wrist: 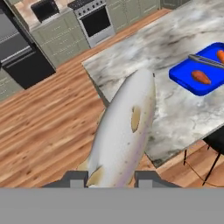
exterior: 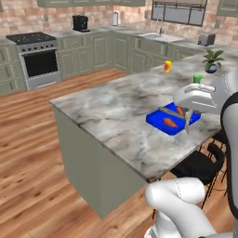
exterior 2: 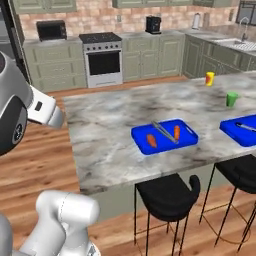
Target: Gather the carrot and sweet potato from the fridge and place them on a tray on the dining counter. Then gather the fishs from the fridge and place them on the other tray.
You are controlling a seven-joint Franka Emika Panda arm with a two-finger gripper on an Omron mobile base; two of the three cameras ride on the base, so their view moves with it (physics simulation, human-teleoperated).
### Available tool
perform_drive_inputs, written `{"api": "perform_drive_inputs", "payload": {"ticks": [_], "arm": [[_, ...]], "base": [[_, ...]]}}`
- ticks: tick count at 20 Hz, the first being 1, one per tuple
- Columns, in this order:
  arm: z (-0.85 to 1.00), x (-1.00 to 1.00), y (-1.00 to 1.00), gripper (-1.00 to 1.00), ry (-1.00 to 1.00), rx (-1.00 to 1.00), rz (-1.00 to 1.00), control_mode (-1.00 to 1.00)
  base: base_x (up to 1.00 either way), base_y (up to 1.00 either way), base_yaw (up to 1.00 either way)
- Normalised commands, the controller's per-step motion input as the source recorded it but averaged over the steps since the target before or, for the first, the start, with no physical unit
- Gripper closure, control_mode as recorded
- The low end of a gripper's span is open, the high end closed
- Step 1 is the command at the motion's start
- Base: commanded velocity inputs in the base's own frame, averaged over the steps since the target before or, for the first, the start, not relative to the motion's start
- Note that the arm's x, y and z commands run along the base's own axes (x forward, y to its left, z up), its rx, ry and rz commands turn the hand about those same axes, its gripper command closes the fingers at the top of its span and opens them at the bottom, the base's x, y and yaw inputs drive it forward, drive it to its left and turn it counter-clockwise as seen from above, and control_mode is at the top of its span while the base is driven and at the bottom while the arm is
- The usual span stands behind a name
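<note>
In the hand view my gripper [wrist: 111, 180] is shut on the pale silvery fish [wrist: 127, 124], which stretches away from the fingertips over the wood floor and the near corner of the dining counter [wrist: 144, 57]. A blue tray [wrist: 199, 72] on that counter holds the stubby sweet potato [wrist: 201, 77] and the carrot [wrist: 221, 54]. From the right base view the same tray [exterior 2: 142, 136] carries the sweet potato [exterior 2: 151, 141], the carrot [exterior 2: 177, 132] and a slim grey utensil [exterior 2: 163, 131]. The other blue tray [exterior 2: 230, 131] lies further right. The black fridge [wrist: 26, 68] stands at the far left.
Black stools [exterior 2: 167, 197] line the counter's near side. A yellow cup [exterior 2: 210, 78], a green cup [exterior 2: 231, 99] and a potted plant [exterior: 212, 60] stand on the counter. A stove [exterior 2: 103, 57] and green cabinets run along the back wall, with open wood floor between.
</note>
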Motion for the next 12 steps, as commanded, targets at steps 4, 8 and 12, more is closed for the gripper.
{"api": "perform_drive_inputs", "payload": {"ticks": [4, 8, 12], "arm": [[0.00, 0.00, 0.00, 1.00, 0.00, 0.00, 0.00, 1.00], [0.00, 0.00, 0.00, 1.00, 0.00, 0.00, 0.00, 1.00], [0.00, 0.00, 0.00, 1.00, 0.00, 0.00, 0.00, 1.00]], "base": [[0.01, -0.95, 0.26], [0.00, -0.97, 0.24], [0.00, -0.95, 0.24]]}}
